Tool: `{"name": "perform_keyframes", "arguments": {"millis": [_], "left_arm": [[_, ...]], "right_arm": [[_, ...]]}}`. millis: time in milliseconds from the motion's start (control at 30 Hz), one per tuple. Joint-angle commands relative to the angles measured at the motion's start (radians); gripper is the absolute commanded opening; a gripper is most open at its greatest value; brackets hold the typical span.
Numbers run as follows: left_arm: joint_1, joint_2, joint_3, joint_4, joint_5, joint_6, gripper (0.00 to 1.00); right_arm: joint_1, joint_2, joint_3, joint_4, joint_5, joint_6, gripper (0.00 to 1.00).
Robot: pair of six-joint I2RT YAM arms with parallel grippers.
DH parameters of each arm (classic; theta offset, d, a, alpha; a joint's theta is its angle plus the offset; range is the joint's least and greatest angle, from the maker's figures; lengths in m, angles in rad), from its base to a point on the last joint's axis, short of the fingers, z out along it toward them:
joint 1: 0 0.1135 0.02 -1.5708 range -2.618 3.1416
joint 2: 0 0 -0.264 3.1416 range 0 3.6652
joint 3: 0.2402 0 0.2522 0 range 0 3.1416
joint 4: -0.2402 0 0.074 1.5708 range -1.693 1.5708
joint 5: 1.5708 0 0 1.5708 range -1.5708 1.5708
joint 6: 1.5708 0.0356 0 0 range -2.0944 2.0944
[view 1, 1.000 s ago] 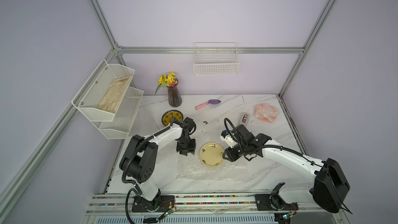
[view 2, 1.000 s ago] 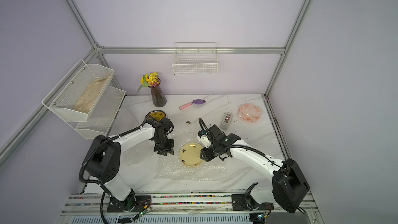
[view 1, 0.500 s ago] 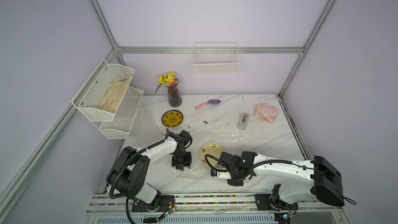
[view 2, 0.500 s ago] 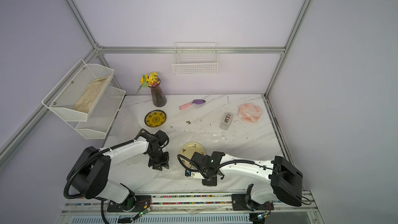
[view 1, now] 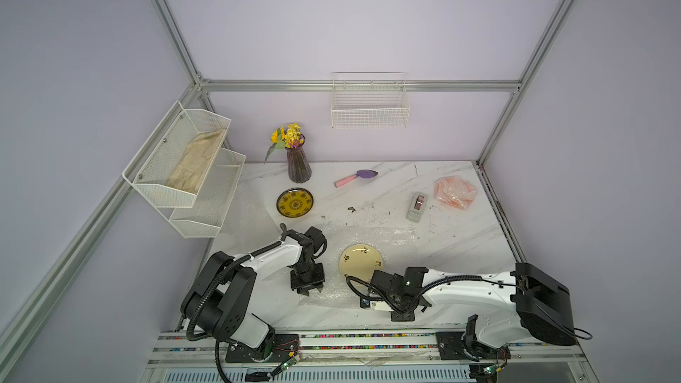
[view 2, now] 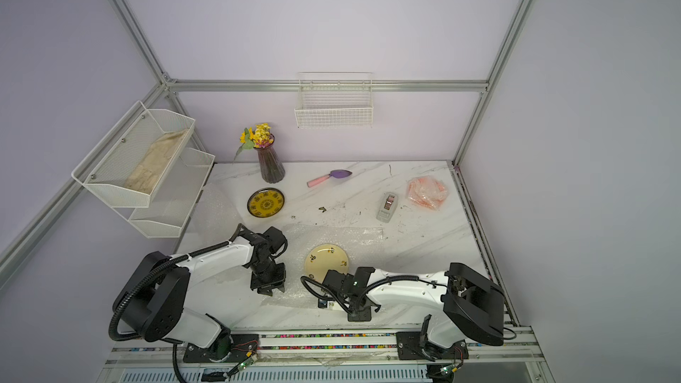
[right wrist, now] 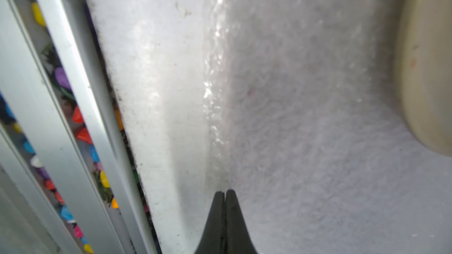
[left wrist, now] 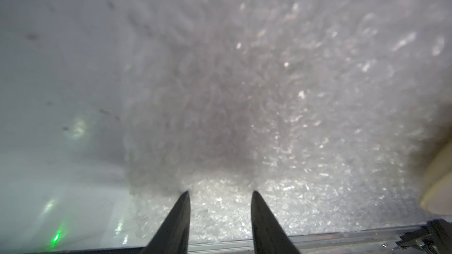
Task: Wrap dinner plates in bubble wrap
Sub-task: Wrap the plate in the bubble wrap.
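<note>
As the fold-over step looks set to begin, the right pincer (right wrist: pixel 225 193) sits clamped tight at the near edge of the bubble wrap (right wrist: pixel 318 142) (film caught between the tips? cannot tell). The left pincer (left wrist: pixel 220 193) stands partly open, both tips down on the same sheet, gripping nothing. Just beyond and between them, the cream plate (view 1: pixel 361 261) lies flat on the wrap, on the table (view 1: pixel 460 248). Next, I reckon: lift that edge over the plate without dragging it.
</note>
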Motion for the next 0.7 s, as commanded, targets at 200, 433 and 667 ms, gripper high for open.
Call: {"name": "perform_keyframes", "arguments": {"millis": [200, 433, 667], "left_arm": [[0.013, 0.11, 0.055, -0.103, -0.161, 0.026, 0.39], [0.021, 0.013, 0.158, -0.167, -0.163, 0.037, 0.41], [0.07, 0.008, 0.21, -0.203, -0.18, 0.059, 0.42]], "right_arm": [[-0.035, -0.046, 0.11, -0.046, -0.049, 0.063, 0.0], [0.0, 0.026, 0.113, -0.043, -0.113, 0.081, 0.12], [0.094, 0.13, 0.105, 0.037, -0.067, 0.144, 0.3]]}}
